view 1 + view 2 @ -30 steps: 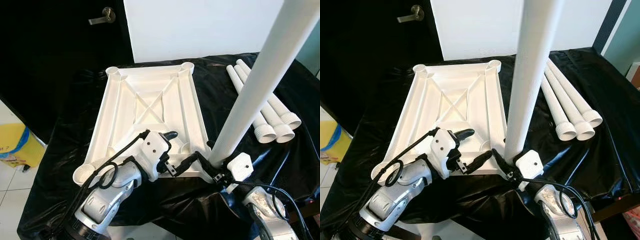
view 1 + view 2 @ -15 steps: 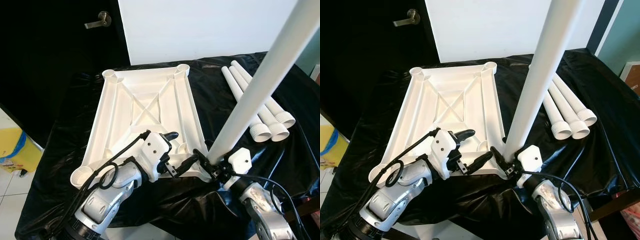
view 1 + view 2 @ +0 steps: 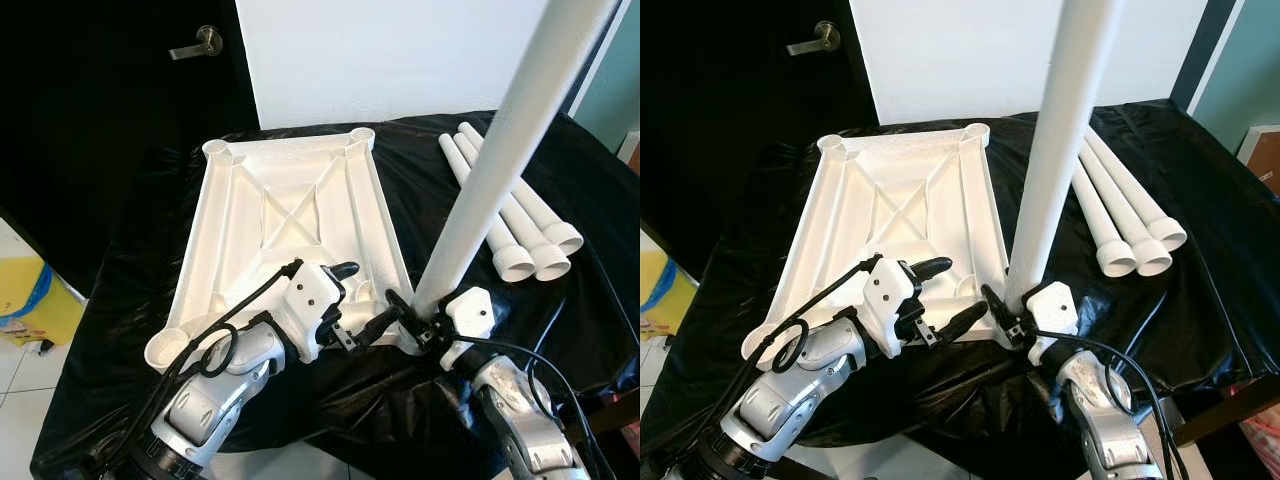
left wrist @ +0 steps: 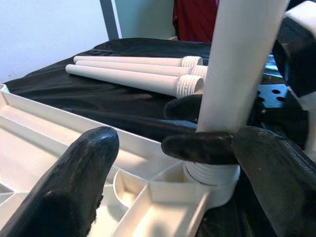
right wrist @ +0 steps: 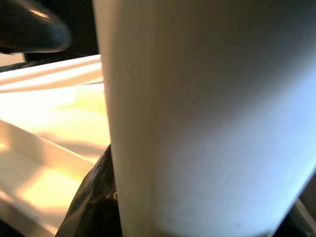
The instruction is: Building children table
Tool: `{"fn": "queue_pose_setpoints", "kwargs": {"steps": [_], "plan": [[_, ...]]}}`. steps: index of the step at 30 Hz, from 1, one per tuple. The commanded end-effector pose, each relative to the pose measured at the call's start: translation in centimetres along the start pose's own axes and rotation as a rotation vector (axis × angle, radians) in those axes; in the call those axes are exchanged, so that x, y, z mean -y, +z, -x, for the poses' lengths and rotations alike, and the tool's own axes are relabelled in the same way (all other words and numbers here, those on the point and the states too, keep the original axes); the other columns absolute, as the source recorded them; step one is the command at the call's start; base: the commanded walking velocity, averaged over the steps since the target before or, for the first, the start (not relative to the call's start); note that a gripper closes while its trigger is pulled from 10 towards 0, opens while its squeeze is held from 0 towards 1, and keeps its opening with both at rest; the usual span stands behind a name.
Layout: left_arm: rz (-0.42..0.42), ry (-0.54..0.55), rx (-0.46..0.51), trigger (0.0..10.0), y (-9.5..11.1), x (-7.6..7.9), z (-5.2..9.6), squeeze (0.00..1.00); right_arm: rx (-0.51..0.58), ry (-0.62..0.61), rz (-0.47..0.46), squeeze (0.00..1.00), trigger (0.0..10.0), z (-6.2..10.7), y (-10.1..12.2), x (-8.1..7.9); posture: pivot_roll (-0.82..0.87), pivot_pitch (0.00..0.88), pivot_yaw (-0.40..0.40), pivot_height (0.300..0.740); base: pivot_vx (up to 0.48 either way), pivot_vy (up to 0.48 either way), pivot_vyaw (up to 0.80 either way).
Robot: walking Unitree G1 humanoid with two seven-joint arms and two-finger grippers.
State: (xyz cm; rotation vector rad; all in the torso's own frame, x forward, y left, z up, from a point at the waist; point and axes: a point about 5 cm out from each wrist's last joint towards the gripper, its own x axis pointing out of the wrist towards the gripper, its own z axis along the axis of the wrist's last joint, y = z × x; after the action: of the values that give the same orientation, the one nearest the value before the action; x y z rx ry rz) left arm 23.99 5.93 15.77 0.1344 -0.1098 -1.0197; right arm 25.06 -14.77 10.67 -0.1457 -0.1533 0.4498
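Black-draped tabletop (image 3: 150, 200); upturned white plastic table panel (image 3: 290, 215) centre-left; right hand (image 3: 1008, 312) clamps upright white leg tube (image 3: 490, 170) at near-right corner socket; left hand (image 3: 362, 300) spread wide beside.

A black cloth (image 3: 130, 230) covers the surface; a door handle (image 3: 195, 42) and a yellow bin (image 3: 30, 300) sit beyond.

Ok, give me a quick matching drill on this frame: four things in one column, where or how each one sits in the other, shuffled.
Things:
1. upright leg
2. spare legs
3. tabletop
4. left gripper

States:
A. lying side by side on the black cloth, on the robot's right
B. open, over the near edge of the tabletop
C. upside down, ribs facing up
D. standing in the near right corner socket, right gripper shut on its base

Pairs: 1-D, 2-A, 3-C, 4-B
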Motion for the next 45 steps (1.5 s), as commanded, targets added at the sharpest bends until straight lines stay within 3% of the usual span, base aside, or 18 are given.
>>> {"fn": "queue_pose_setpoints", "kwargs": {"steps": [1,4,9,12,16,22,30,32,34,38,45], "plan": [[-0.004,-0.159,0.006,10.0,0.0,0.8,-0.1,0.00,-0.122,-0.107,0.000,0.00,10.0,0.8,-2.2,1.6,-0.12,0.052,0.044,0.740,0.000,0.000,0.00],[-0.005,-0.158,0.007,10.0,0.1,0.8,-0.1,0.00,-0.118,-0.147,0.002,0.00,10.0,0.5,-2.1,2.3,-0.12,0.057,0.044,0.740,0.000,0.000,0.00],[-0.008,-0.155,0.004,10.0,0.0,0.8,0.0,0.00,-0.103,-0.156,-0.009,0.00,10.0,-0.2,-1.9,1.8,-0.12,0.062,0.045,0.740,0.000,0.000,0.00],[-0.007,-0.153,0.004,10.0,0.0,0.8,0.0,0.00,-0.101,-0.163,-0.031,0.00,10.0,-0.4,-1.9,1.2,-0.11,0.068,0.042,0.740,0.000,0.000,0.00],[-0.002,-0.148,0.007,10.0,0.2,0.8,0.1,0.00,-0.123,-0.168,-0.125,0.00,10.0,-0.6,-1.9,-0.8,-0.11,0.076,0.042,0.740,0.000,0.000,0.00],[-0.005,-0.148,0.002,10.0,0.0,0.9,0.1,0.00,-0.125,-0.170,-0.163,0.00,10.0,-0.5,-1.9,-1.6,-0.12,0.076,0.043,0.740,0.000,0.000,0.00],[-0.016,-0.164,0.007,10.0,0.1,0.8,-0.3,0.00,-0.167,-0.247,-0.113,0.00,10.0,-0.6,-2.3,-0.9,-0.13,0.066,0.053,0.740,0.000,0.000,0.00],[-0.019,-0.162,0.010,10.0,0.2,0.6,-0.3,0.00,-0.160,-0.354,-0.078,0.00,10.0,-0.6,-2.2,-0.5,-0.13,0.060,0.050,0.740,0.000,0.000,0.00],[-0.019,-0.161,0.010,10.0,0.2,0.5,-0.4,0.00,-0.154,-0.385,-0.061,0.00,10.0,-0.5,-2.1,-0.4,-0.13,0.060,0.049,0.740,0.000,0.000,0.00],[-0.018,-0.159,0.014,10.0,0.2,0.7,-0.4,0.00,-0.148,-0.500,-0.086,0.00,10.0,-0.1,-2.1,0.1,-0.13,0.056,0.046,0.740,0.000,0.000,0.00],[-0.017,-0.155,0.014,10.0,0.2,0.6,-0.4,0.00,-0.133,-0.570,-0.112,0.00,10.0,0.1,-1.8,0.6,-0.12,0.057,0.044,0.740,0.000,0.000,0.00]]}}
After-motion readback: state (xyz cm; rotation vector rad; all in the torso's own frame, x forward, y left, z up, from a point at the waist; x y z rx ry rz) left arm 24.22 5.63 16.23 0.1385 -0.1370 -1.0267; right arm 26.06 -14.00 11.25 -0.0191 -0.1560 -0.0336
